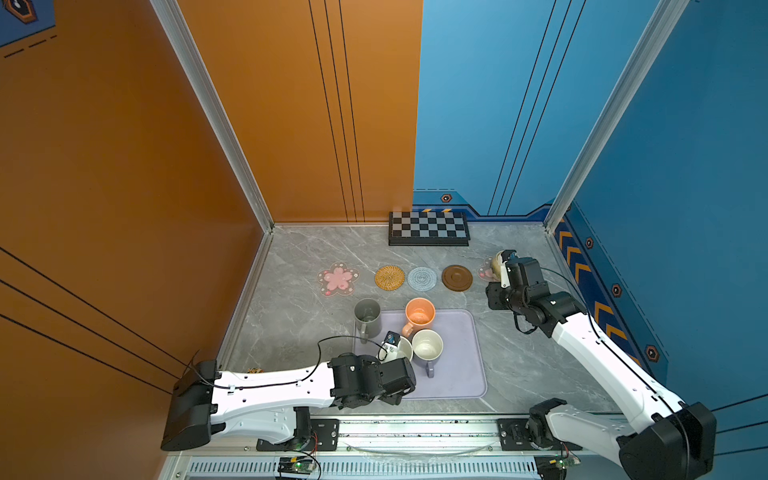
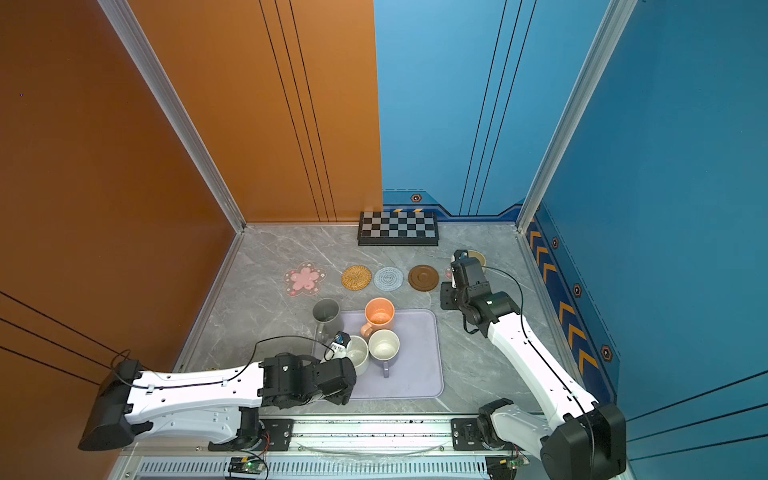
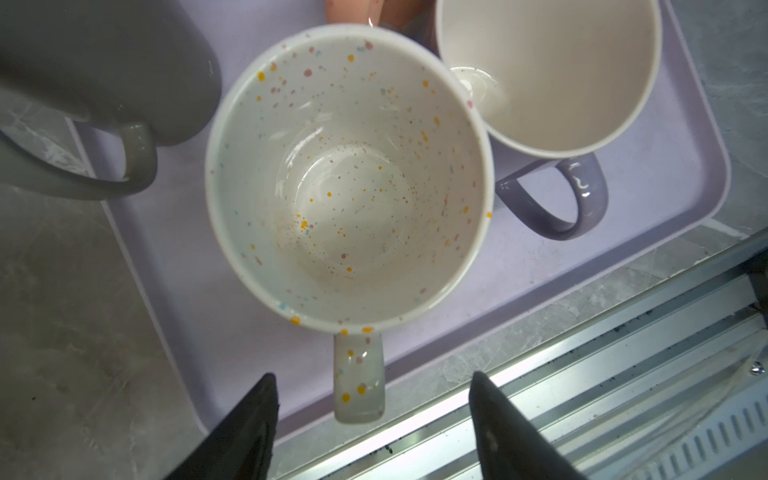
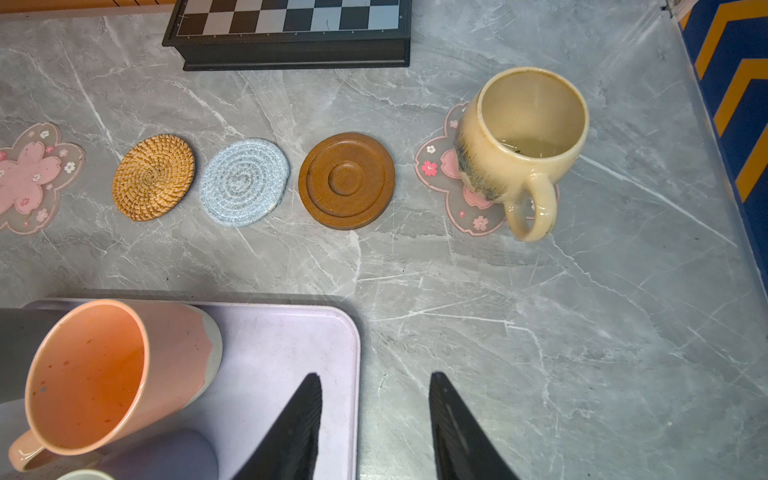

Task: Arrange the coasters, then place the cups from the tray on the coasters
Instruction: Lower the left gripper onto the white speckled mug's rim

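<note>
handling: the speckled white mug (image 3: 349,174) looks like glazed ceramic, so i judge it stiff, fairly heavy, slick to the touch and easy to chip against a neighbour.
where it is: upright on the tray (image 3: 665,187), its rim touching or all but touching the lavender mug (image 3: 548,75), with the grey mug (image 3: 104,62) just beside it on the other side and the orange mug (image 4: 95,374) close behind.
where to take hold: the handle (image 3: 359,374), which points away from the other mugs and is free on both sides; a grip close to the mug's wall should limit swinging.
left pincer: the left gripper (image 3: 372,374) has its jaws wide, one on each side of the handle's outer end, a gap on both sides, nothing held.
right pincer: the right gripper (image 4: 374,374) is partly spread and empty, over bare table (image 4: 582,332) just beside the tray's edge.
coasters: in a row, pink flower coaster (image 4: 29,174), rattan disc (image 4: 153,176), grey-blue spiral disc (image 4: 245,183), brown wooden disc (image 4: 347,180), all bare; the beige mug (image 4: 523,137) stands on the second flower coaster (image 4: 436,166).
progress: one cup of five looks placed.
risk: held by the handle alone, the weight hangs to one side and may twist in a slick grip; a straight lift seems needed to clear the lavender mug.
</note>
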Tool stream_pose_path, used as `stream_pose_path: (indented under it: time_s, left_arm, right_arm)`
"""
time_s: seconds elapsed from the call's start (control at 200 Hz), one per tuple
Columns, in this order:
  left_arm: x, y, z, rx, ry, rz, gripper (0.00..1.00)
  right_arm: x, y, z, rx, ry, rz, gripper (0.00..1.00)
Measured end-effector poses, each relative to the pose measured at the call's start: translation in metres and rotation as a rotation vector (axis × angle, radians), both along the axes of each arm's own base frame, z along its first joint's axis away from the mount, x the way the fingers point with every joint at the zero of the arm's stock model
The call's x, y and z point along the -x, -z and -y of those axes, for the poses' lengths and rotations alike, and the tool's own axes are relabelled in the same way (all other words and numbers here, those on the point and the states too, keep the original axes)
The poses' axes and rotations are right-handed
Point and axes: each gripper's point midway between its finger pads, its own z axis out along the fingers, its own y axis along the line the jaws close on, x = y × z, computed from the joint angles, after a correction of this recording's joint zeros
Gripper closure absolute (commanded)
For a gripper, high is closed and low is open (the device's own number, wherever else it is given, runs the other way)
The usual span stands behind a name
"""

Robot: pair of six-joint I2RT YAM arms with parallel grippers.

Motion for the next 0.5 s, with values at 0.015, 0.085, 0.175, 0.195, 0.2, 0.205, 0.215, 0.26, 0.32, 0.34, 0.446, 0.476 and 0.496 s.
stream_pose_path:
  time_s: [0.015, 0.085, 0.175, 0.195, 0.2, 0.205, 0.215, 0.26, 0.32, 0.34, 0.446, 0.476, 0.496]
  left_arm:
    - [0.000, 0.001, 0.000, -0.002, -0.001, -0.001, 0.23]
    - [0.000, 0.003, 0.001, -0.005, -0.005, -0.003, 0.23]
    - [0.000, 0.006, 0.001, -0.005, -0.014, -0.006, 0.24]
    - [0.000, 0.006, 0.000, -0.006, -0.016, -0.007, 0.24]
    - [0.000, 0.007, 0.000, -0.007, -0.017, -0.007, 0.24]
    - [0.000, 0.007, 0.000, -0.007, -0.018, -0.008, 0.24]
    - [0.000, 0.007, 0.000, -0.007, -0.019, -0.008, 0.24]
    - [0.000, 0.010, -0.002, -0.013, -0.024, -0.011, 0.24]
    - [-0.001, 0.012, -0.003, -0.020, -0.033, -0.015, 0.27]
    - [-0.001, 0.013, -0.004, -0.021, -0.038, -0.016, 0.28]
    - [-0.005, 0.016, -0.005, -0.027, -0.062, -0.022, 0.32]
    - [-0.006, 0.018, -0.004, -0.029, -0.067, -0.023, 0.33]
    - [-0.007, 0.019, -0.004, -0.032, -0.069, -0.026, 0.33]
  right_arm:
    - [0.000, 0.000, 0.000, 0.000, 0.000, 0.000, 0.55]
    - [0.000, 0.000, 0.000, 0.000, -0.001, 0.000, 0.55]
    - [0.000, 0.000, 0.000, 0.002, 0.001, 0.001, 0.55]
    - [0.000, 0.000, 0.000, 0.002, 0.001, 0.001, 0.55]
    - [0.000, 0.000, 0.000, 0.002, 0.001, 0.001, 0.55]
    - [0.000, 0.000, 0.000, 0.002, 0.001, 0.001, 0.55]
    - [0.000, 0.000, 0.000, 0.002, 0.001, 0.002, 0.55]
    - [0.000, -0.001, 0.000, 0.002, 0.001, 0.003, 0.55]
    - [0.001, -0.002, 0.001, 0.001, 0.001, 0.006, 0.55]
    - [0.001, -0.002, 0.001, 0.001, 0.001, 0.007, 0.55]
    - [0.002, -0.003, 0.001, 0.001, 0.002, 0.007, 0.56]
    - [0.002, -0.003, 0.001, 0.001, 0.002, 0.007, 0.56]
    - [0.002, -0.003, 0.001, 0.002, 0.003, 0.007, 0.56]
